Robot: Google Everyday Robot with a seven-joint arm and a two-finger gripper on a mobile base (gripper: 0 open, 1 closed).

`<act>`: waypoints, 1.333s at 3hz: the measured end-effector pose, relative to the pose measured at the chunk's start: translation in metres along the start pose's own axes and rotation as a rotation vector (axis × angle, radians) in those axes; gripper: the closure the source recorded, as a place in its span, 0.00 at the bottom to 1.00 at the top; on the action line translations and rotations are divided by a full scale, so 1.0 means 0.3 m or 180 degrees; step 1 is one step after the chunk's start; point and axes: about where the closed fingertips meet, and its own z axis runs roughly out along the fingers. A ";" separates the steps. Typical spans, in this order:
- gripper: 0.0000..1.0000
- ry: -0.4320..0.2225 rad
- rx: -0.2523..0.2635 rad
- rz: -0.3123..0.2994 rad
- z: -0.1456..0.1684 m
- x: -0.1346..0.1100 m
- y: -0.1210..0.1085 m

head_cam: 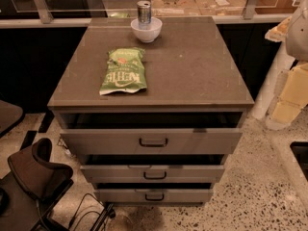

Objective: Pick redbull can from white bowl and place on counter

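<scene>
A slim silver-blue metal redbull can [144, 13] stands upright in the small round white bowl [146, 32], far on the grey-brown counter [192, 66]. The gripper is in view at the right edge, open and empty.

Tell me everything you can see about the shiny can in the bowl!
The redbull can is a slim metal cylinder, silver-blue with a shiny silver top. It stands upright inside the white bowl, its bottom hidden by the rim, near the back edge of the counter. Only the bowl touches it; the green chip bag lies apart, nearer the front. The gripper is in view at the right edge.
</scene>
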 end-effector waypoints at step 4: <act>0.00 -0.1440 0.0511 0.0674 0.066 -0.001 -0.224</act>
